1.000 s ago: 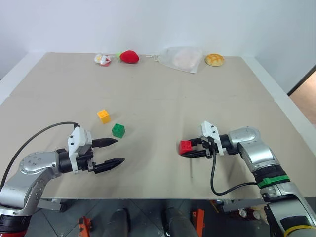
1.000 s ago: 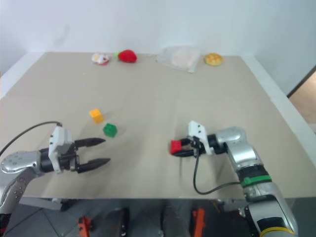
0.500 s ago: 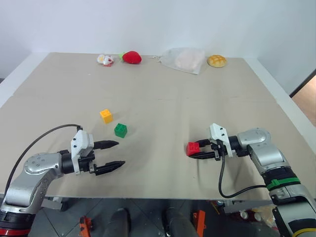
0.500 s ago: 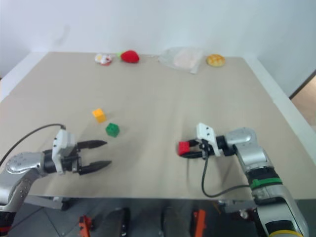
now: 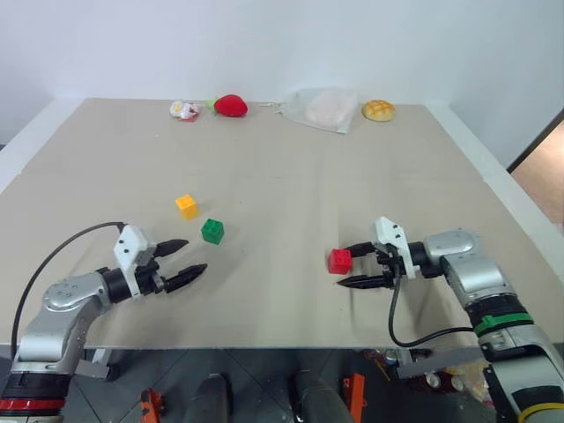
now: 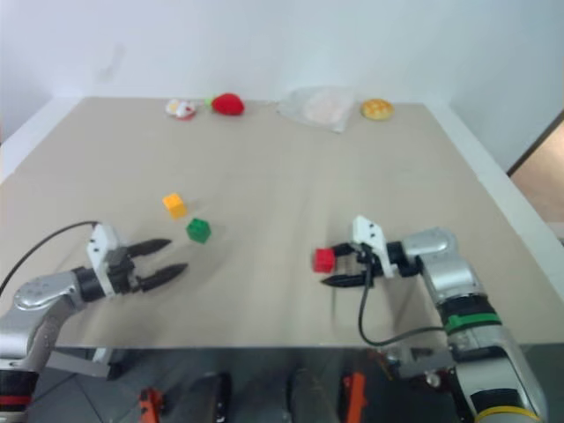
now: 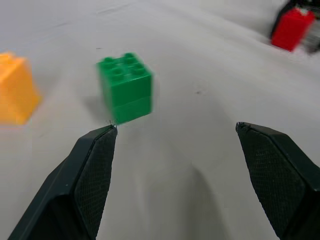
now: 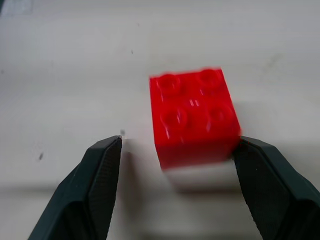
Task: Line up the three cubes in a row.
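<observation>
Three studded cubes sit on the tan table (image 5: 282, 176). At the left, the yellow cube (image 5: 186, 206) stands with the green cube (image 5: 212, 231) just to its near right. The red cube (image 5: 339, 261) rests alone at the right. My right gripper (image 5: 344, 266) is open, and the red cube (image 8: 194, 117) stands on the table between its fingers. One finger (image 8: 265, 185) lies against the cube's corner, while the other stands clear of it. My left gripper (image 5: 194, 256) is open and empty, a short way before the green cube (image 7: 125, 87), low over the table.
Along the far edge lie a small white-and-red item (image 5: 183, 109), a red plush strawberry (image 5: 230, 105), a clear bag (image 5: 322, 107) and a yellow bun (image 5: 378, 109). The table's near edge runs just under both arms.
My right gripper has opened and let go of the red cube, which now stands on the table. My left gripper has slid left and lower, still open.
</observation>
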{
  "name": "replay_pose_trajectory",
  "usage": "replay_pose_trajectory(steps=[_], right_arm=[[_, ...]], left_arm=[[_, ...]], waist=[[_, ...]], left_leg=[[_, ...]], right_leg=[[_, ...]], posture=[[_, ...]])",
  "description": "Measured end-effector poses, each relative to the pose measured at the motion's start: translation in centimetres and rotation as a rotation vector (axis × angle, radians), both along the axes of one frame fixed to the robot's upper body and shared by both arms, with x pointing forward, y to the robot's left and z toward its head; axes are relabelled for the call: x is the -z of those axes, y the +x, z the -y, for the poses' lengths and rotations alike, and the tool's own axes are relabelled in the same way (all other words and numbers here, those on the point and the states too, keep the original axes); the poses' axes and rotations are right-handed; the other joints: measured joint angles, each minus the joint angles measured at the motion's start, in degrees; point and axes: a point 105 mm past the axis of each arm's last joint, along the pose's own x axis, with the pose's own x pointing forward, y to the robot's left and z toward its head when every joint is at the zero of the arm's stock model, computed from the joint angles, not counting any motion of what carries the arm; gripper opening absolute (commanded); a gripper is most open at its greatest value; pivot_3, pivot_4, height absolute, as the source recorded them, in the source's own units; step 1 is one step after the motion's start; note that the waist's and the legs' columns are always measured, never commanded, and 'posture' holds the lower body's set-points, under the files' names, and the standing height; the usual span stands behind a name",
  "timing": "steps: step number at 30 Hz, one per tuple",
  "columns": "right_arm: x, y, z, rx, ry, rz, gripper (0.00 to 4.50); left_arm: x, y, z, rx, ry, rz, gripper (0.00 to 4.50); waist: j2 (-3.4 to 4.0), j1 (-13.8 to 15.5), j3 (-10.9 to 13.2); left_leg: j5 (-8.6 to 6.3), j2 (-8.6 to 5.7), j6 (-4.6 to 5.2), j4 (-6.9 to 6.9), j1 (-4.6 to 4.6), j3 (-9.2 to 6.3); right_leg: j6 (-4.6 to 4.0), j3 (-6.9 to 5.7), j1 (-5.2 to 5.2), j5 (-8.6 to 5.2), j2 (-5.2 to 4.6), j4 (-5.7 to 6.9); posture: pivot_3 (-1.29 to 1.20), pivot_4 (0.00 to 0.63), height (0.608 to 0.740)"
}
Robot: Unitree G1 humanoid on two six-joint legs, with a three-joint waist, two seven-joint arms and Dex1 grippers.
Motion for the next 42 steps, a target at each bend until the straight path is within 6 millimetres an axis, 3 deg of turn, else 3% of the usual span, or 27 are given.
replay_pose_trajectory(steps=[3, 5, 9, 12, 16, 19, 24, 30, 40, 42], right_arm=[[-2.5, 0.1, 3.1, 0.046, -0.071, 0.063, 3.58], [-4.0, 0.6, 3.6, 0.054, -0.080, 0.118, 3.58], [-8.5, 2.4, 3.7, 0.100, -0.030, 0.260, 3.58], [-10.3, 2.8, 2.0, 0.072, 0.050, 0.305, 3.58], [-10.8, 2.1, -1.9, -0.025, 0.171, 0.293, 3.58], [-10.8, 1.3, -3.7, -0.074, 0.188, 0.306, 3.58], [-9.9, 0.8, -4.5, -0.090, 0.184, 0.278, 3.58], [-10.3, 0.3, -5.2, -0.107, 0.200, 0.282, 3.58], [-10.0, 0.0, -6.3, -0.124, 0.220, 0.274, 3.58], [-9.8, 0.0, -6.3, -0.119, 0.221, 0.270, 3.65]], left_arm=[[0.6, -1.3, -1.1, -0.048, -0.029, -0.061, 3.94], [0.6, -1.4, -1.3, -0.065, -0.027, -0.065, 3.94], [0.2, -0.9, -1.3, -0.097, -0.010, -0.039, 3.94], [0.3, 0.0, -0.8, -0.115, 0.013, -0.027, 3.94], [0.9, 1.8, -0.4, -0.163, 0.064, -0.024, 3.94], [1.5, 2.5, 0.2, -0.173, 0.094, -0.035, 3.94], [1.5, 3.3, 1.6, -0.169, 0.069, -0.044, 3.94], [1.0, 4.4, 3.3, -0.176, -0.017, -0.080, 3.94], [0.9, 5.8, 4.1, -0.212, 0.001, -0.087, 3.94], [1.0, 6.0, 4.1, -0.219, 0.004, -0.086, 3.13]], waist=[[0.00, 0.0, 0.0], [0.00, 0.0, 0.0], [0.02, -0.1, 0.0], [0.00, 0.0, 0.0], [0.02, 0.0, 0.0], [0.01, 0.1, 0.0], [0.01, 0.3, 0.0], [0.01, 0.2, 0.0], [0.01, 0.2, 0.0], [0.01, 0.2, 0.0]], left_leg=[[0.01, 0.07, 0.02, -0.01, -0.03, 0.22], [-0.02, 0.14, -0.02, -0.05, -0.04, 0.24], [-0.07, 0.32, -0.09, -0.21, -0.04, 0.29], [-0.15, 0.43, -0.16, -0.23, -0.05, 0.25], [-0.17, 0.44, -0.17, -0.21, -0.11, 0.26], [-0.18, 0.41, -0.19, -0.18, -0.16, 0.25], [-0.17, 0.35, -0.18, -0.10, -0.20, 0.25], [-0.17, 0.40, -0.18, -0.06, -0.19, 0.26], [-0.17, 0.40, -0.17, -0.06, -0.19, 0.23], [-0.16, 0.41, -0.16, -0.06, -0.19, 0.21]], right_leg=[[0.01, 0.01, -0.10, 0.00, -0.05, 0.01], [0.03, 0.00, -0.17, 0.01, 0.01, 0.01], [0.07, -0.03, -0.30, 0.03, 0.19, 0.02], [0.03, -0.06, -0.28, 0.00, 0.31, 0.02], [0.06, -0.04, -0.30, 0.00, 0.34, 0.01], [0.11, -0.04, -0.30, -0.02, 0.30, 0.01], [0.16, -0.05, -0.28, 0.01, 0.24, 0.01], [0.22, -0.04, -0.27, 0.06, 0.29, 0.02], [0.22, -0.03, -0.26, 0.07, 0.34, 0.02], [0.23, -0.03, -0.26, 0.09, 0.36, 0.02]], posture=[[0.00, 0.150, 0.739], [0.00, 0.150, 0.739], [0.00, 0.150, 0.739], [0.00, 0.150, 0.739], [0.00, 0.150, 0.739], [0.00, 0.150, 0.739], [0.00, 0.150, 0.739], [0.00, 0.150, 0.739], [0.00, 0.150, 0.739], [0.00, 0.150, 0.739]])
